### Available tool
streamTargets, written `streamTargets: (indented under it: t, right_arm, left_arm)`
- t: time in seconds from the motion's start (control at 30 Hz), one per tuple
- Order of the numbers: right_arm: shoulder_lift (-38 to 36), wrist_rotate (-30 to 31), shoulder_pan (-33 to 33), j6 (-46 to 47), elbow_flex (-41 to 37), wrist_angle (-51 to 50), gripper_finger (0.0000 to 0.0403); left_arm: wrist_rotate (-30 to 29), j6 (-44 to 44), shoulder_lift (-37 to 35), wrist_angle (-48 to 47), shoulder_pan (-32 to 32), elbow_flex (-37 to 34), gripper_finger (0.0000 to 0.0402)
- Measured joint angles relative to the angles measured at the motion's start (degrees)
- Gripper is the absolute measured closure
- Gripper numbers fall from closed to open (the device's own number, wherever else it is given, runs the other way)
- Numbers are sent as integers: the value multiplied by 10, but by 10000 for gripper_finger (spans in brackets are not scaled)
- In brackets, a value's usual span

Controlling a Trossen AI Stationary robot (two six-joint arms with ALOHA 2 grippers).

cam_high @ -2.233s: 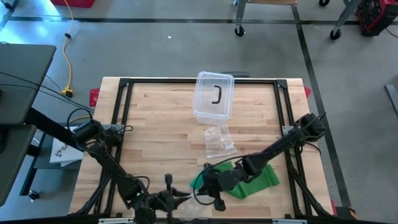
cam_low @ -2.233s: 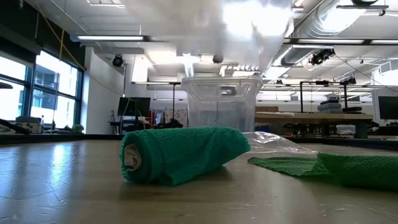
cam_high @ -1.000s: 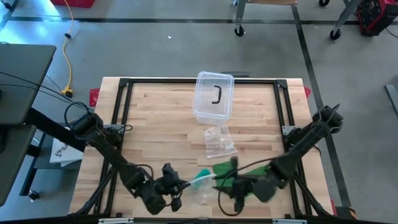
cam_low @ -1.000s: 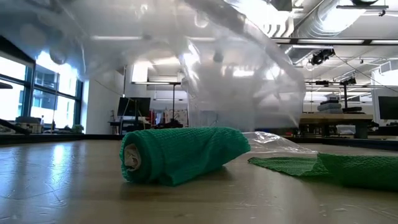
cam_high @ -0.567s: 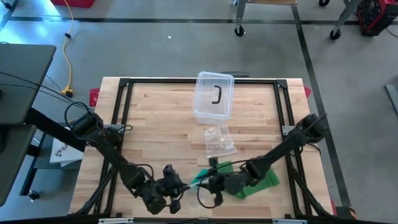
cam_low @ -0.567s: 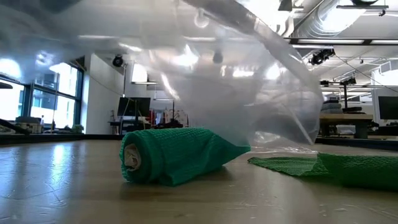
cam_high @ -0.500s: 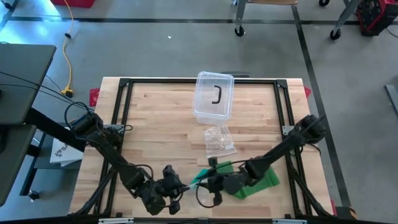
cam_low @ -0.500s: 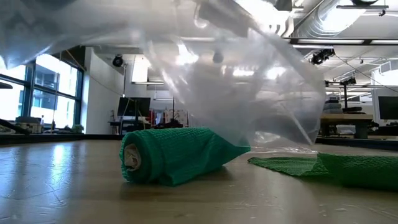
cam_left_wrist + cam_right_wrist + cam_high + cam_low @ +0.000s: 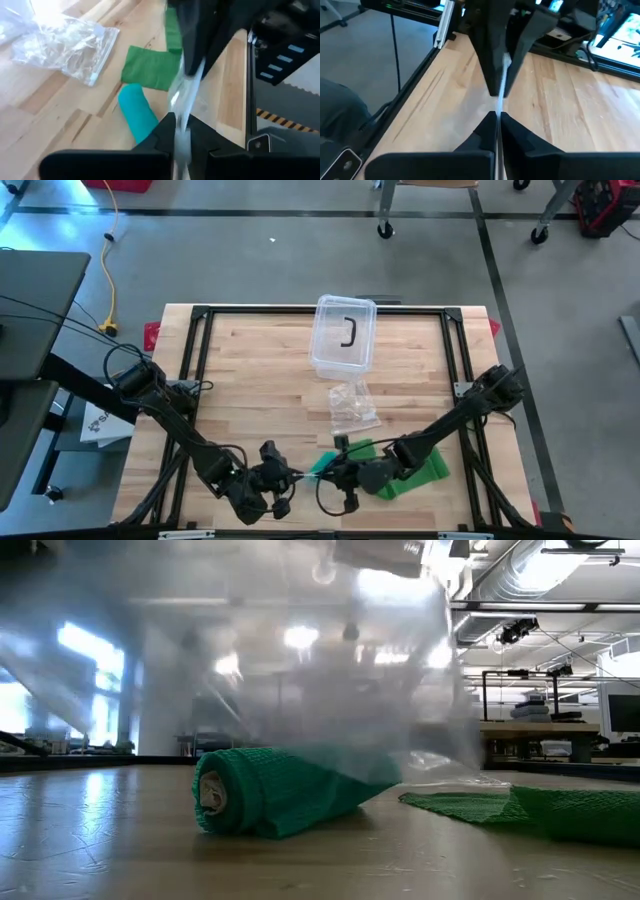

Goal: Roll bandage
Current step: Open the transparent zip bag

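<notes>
Overhead looks down; low view level — both share bandage roll (image 9: 290, 788).

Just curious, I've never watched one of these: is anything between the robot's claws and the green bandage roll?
Yes. Both grippers, left and right, pinch a clear plastic bag that hangs over the bandage roll.

Table (image 9: 260, 380): light wood planks, smooth, with a soft sheen in the low view; framed by dark matt metal rails (image 9: 200, 350).

Bandage roll (image 9: 285, 790): green cloth, open knit weave, rough and matt. Its loose tail (image 9: 520, 808) shows the same coarse fabric.

Bag (image 9: 300, 680): thin clear plastic film, glossy, creased, catching ceiling light.

Second bag (image 9: 352, 408): clear plastic, crumpled and shiny.

Container (image 9: 343, 335): clear rigid plastic, smooth, slightly frosted.

Left end effector (image 9: 176, 134) and right end effector (image 9: 496, 125): dark matt plastic fingers.

Floor (image 9: 250, 260): grey, smooth, matt.
</notes>
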Motion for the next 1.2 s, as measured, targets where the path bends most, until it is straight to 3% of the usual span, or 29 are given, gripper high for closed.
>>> streamTargets:
  t: [0.27,0.33,0.53,0.63,0.83,0.97,1.2]
  right_arm:
    - [-60,87,39,47,0,-108,401]
    - [-73,90,46,63,0,-124,402]
    - [-96,84,62,74,0,-130,402]
    - [-99,83,64,75,0,-126,402]
    - [-99,83,61,70,0,-119,402]
    - [-99,83,60,62,0,-101,402]
    - [-99,82,61,54,0,-93,403]
  left_arm:
    - [-14,12,0,-59,-11,-1,290]
    - [-59,31,1,-56,-19,-1,278]
    - [-278,169,17,37,-65,-1,281]
    - [-322,216,20,104,-75,-1,287]
    - [-279,324,21,218,-66,-1,288]
    - [-221,400,21,282,-49,-1,288]
    - [-126,394,21,307,-8,-1,288]
